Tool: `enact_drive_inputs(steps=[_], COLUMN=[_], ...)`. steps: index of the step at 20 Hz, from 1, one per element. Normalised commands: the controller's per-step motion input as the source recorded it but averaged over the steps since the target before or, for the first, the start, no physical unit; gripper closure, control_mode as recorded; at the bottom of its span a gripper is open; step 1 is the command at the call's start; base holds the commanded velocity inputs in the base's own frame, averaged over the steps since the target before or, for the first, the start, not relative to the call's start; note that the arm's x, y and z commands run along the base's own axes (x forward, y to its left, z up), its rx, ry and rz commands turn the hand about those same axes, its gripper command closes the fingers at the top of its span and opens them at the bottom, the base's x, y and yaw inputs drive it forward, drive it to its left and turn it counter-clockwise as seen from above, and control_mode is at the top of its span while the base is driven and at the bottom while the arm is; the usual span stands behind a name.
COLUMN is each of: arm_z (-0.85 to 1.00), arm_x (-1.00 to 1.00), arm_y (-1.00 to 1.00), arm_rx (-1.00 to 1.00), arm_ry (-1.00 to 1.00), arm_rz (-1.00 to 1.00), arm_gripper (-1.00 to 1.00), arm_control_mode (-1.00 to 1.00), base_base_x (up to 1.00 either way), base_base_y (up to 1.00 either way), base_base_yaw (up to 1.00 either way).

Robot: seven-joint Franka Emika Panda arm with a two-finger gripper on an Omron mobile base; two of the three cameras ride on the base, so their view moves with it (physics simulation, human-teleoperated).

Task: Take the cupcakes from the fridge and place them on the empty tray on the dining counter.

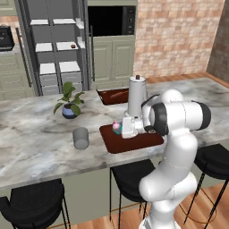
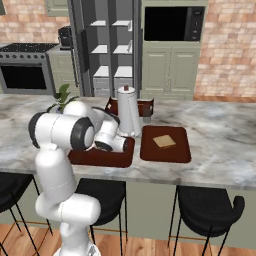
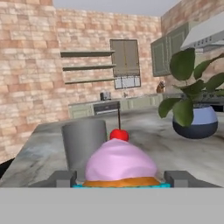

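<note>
- Gripper (image 3: 118,178) level over the near left end of the empty tray (image 1: 143,142), finger tips (image 3: 61,178) standing either side of a cupcake (image 3: 120,164); spread wide, pads flanking the wrapper, contact impossible to judge.
- Cupcake (image 1: 116,127): pink frosting, red cherry on top, teal wrapper; seen in the left base view just at 9 o'clock of the white hand, low over or on the tray's left part; resting or lifted not clear.
- Empty tray lying on the dining counter (image 1: 40,147), near its front edge.
- Grey cup (image 1: 81,137) at 9 o'clock of the tray, apart from it; directly behind the cupcake in the hand view.
- Potted plant (image 1: 69,103) at 11 o'clock of the cup.
- White roll (image 1: 136,96) upright at 12 o'clock of the tray.
- Second tray (image 2: 165,144) with a tan piece on it, at 3 o'clock of the roll in the right base view.
- Fridge (image 1: 56,44) open beyond the counter, white shelves showing, a small dark item on one shelf, too small to name.
</note>
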Motion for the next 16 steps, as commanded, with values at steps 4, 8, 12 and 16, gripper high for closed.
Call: enact_drive_inputs(steps=[4, 8, 12, 16], arm_z=[-0.19, -0.25, -0.34, -0.34], arm_x=[0.27, 0.17, 0.25, 0.33], arm_y=[0.00, 0.00, 0.00, 0.00], arm_rx=[0.00, 0.00, 0.00, 0.00], arm_ry=[0.00, 0.00, 0.00, 0.00], arm_rz=[0.00, 0.00, 0.00, 0.00], arm_gripper=[1.00, 1.00, 1.00, 1.00], arm_control_mode=[-1.00, -1.00, -1.00, -1.00], base_base_x=[0.00, 0.00, 0.00, 0.00], base_base_y=[0.00, 0.00, 0.00, 0.00], base_base_yaw=[0.00, 0.00, 0.00, 0.00])
